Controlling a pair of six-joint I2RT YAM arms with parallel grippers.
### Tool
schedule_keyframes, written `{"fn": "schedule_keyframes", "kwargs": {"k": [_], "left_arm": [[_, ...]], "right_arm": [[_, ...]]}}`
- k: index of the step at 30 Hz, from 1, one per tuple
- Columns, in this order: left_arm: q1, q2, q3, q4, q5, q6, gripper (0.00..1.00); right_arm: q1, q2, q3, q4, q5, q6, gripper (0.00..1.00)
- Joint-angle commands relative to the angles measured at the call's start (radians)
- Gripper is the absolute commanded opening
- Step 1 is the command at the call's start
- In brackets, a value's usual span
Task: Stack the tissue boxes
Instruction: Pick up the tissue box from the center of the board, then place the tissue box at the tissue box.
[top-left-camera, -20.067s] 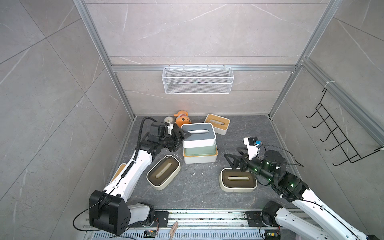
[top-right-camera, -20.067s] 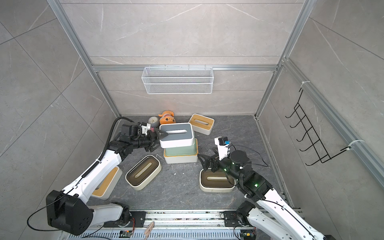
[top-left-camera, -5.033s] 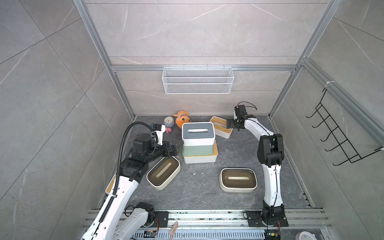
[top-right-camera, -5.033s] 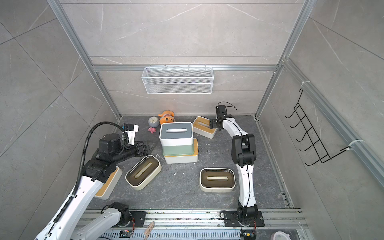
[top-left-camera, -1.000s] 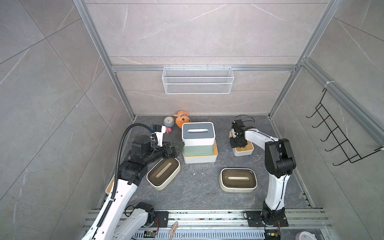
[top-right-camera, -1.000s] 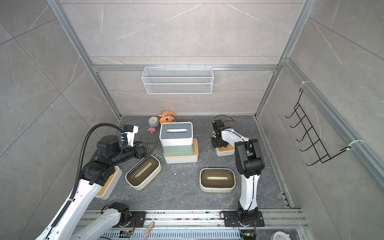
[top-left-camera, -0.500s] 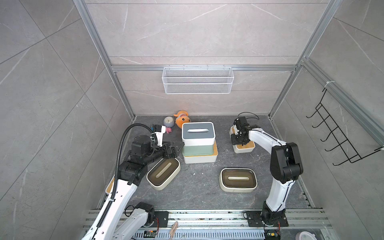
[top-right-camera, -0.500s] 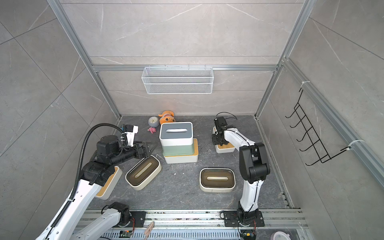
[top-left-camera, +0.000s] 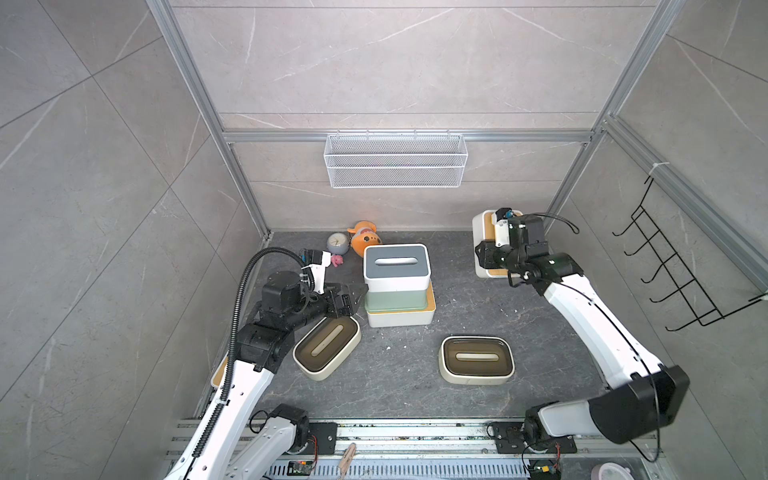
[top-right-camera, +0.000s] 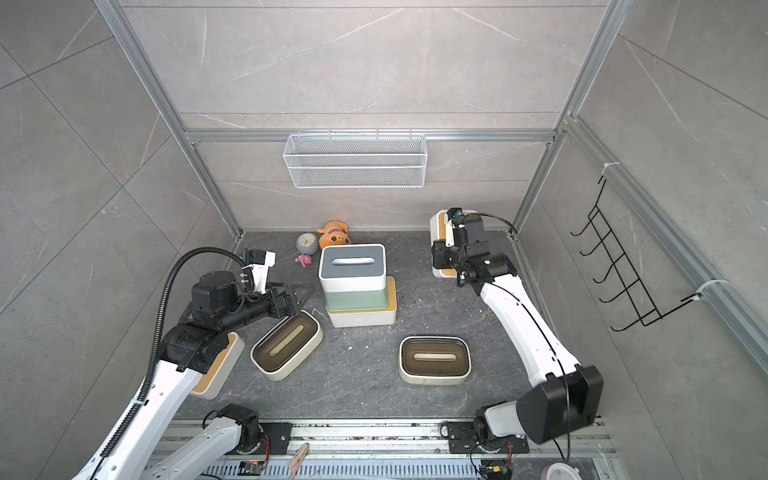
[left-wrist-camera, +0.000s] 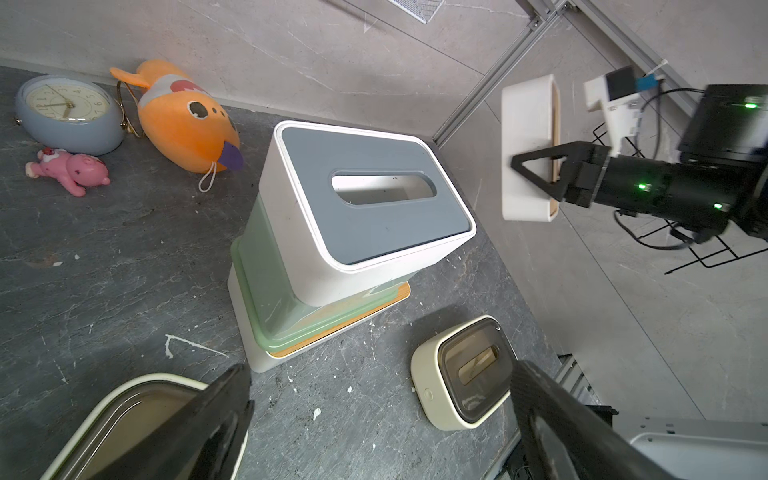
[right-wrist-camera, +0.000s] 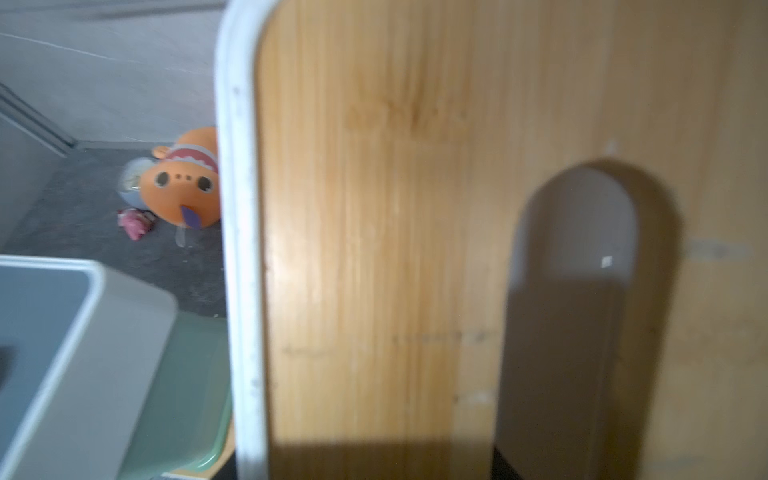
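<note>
- Right gripper (top-left-camera: 483, 254) is clamped on a white box with a bamboo lid (top-left-camera: 482, 226). One finger goes through the lid's slot and the other presses the outside of the white wall.
- That box hangs in the air near the back right corner, tipped on its side with the lid facing the right arm, well apart from the stack.
- Left gripper (top-left-camera: 355, 298) stands wide open and holds nothing. It hovers over the back end of a cream box (top-left-camera: 326, 347) with a dark-brown lid, just beside the stack.
- The stack sits mid-floor. A second bamboo-lidded box (top-left-camera: 399, 319) is at the bottom, a green box (top-left-camera: 395, 300) rests on it, and a white box with a grey lid (top-left-camera: 396, 266) is on top with its slot facing up.
- A second cream box (top-left-camera: 476, 359) lies flat on the floor in front of the stack and to its right, apart from it.
- A third bamboo-lidded box (top-right-camera: 220, 370) lies at the front left, mostly hidden under the left arm.
- By the back wall an orange fish toy (top-left-camera: 365, 241), a small clock (top-left-camera: 336, 243) and a pink pig toy (top-left-camera: 336, 260) sit close together.
- A wire basket (top-left-camera: 395, 166) hangs on the back wall, and a black hook rack (top-left-camera: 673, 270) hangs on the right wall.
</note>
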Motion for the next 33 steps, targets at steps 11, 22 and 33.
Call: {"fn": "schedule_keyframes", "kwargs": {"k": [11,22,33], "left_arm": [[-0.015,0.09,0.192,-0.016,0.233,-0.13,0.97],[-0.201,0.341,0.56,-0.257,0.208,-0.069,1.0],[-0.302,0.494,0.765,-0.392,0.17,-0.039,1.0]], "right_arm": [[0.232,-0.255,-0.077,-0.007,-0.116,-0.174,0.34],[0.473,-0.254,-0.02,-0.118,-0.04,-0.332,0.34],[0.569,-0.261,-0.005,-0.117,-0.006,-0.388,0.33]]}}
